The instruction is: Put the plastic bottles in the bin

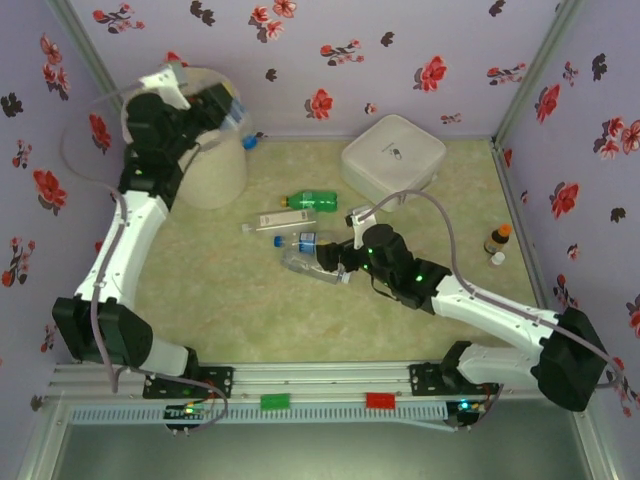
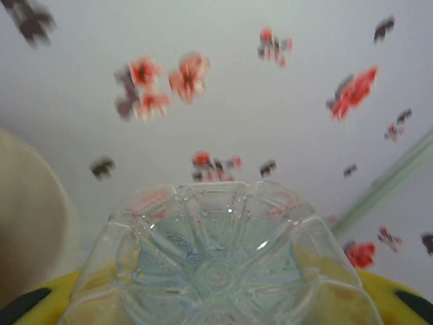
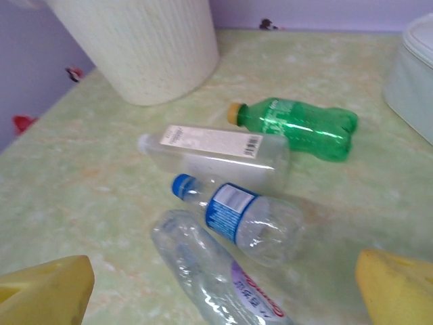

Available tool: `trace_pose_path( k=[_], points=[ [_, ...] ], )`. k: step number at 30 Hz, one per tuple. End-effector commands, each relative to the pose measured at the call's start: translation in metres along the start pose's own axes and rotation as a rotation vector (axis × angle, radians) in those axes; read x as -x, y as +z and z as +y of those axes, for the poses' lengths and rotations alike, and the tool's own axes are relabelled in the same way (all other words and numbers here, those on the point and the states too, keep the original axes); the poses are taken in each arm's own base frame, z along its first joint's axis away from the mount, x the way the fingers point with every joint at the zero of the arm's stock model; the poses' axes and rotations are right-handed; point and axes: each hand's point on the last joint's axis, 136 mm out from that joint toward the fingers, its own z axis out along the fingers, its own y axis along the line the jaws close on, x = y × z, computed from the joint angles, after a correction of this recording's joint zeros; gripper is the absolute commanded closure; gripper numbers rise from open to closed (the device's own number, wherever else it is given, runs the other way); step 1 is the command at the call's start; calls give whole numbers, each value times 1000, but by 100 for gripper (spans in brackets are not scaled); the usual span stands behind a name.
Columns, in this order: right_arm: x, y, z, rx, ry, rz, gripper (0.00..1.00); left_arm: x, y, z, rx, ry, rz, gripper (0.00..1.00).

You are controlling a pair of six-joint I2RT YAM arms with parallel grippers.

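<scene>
pale green marbled tabletop (image 1: 300,320), lilac flowered walls (image 1: 400,40); left gripper (image 1: 222,103) clamps a clear plastic bottle (image 2: 216,271), right gripper (image 1: 332,262) gapes.

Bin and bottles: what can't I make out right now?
Inside of the bin: top view, the left gripper blocks its mouth.
Held bottle: left wrist view, its own base hides cap and label.
Nearest clear bottle: right wrist view, cut off by bottom edge.
Brown bottle: top view, too small to read.

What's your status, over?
Left gripper shut on clear bottle, over the bin. Right gripper open at four bottles on table. White box stands apart.
</scene>
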Motion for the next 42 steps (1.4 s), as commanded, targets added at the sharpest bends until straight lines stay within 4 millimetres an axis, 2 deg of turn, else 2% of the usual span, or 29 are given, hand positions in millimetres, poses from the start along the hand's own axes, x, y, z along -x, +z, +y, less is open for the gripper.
trace_pose_path(
  k=[1,4,7,14,19,21,22,23,24,26,30,33,36,39,41,42],
  points=[
    [-11,9,-18,-96,-10,41,0,35,4,26,84,103,-33,67],
    [-21,16,-19,-110,-26,99,0,64,9,56,174,142,-67,67],
    [-26,19,-20,-119,-33,129,0,75,17,88,274,200,-72,67],
    [-27,14,-22,-124,-28,128,0,51,44,160,466,274,1,66],
    [-31,9,-27,-136,-30,124,0,23,61,196,533,242,80,61],
    [-33,8,-27,-132,-30,123,0,12,65,206,552,218,119,48],
    [-34,8,-28,-132,-30,122,1,8,67,210,561,204,136,34],
    [-36,8,-28,-130,-35,128,0,4,68,212,567,191,154,13],
    [-37,9,-28,-131,-38,133,0,2,68,214,570,183,168,1],
    [-39,10,-29,-136,-51,148,0,1,67,210,563,174,186,0],
    [-43,14,-30,-150,-78,176,0,15,59,192,540,164,159,0],
    [-48,18,-32,-158,-124,211,0,29,51,162,477,161,117,0],
    [-55,25,-35,-173,-189,260,0,31,38,129,406,154,71,0],
    [-64,31,-33,-146,-253,331,0,10,24,93,317,152,45,0],
    [-68,35,-32,-131,-285,371,0,-10,11,69,258,138,33,0],
    [-71,37,-31,-118,-295,392,0,-26,5,65,243,121,44,0]
  ],
)
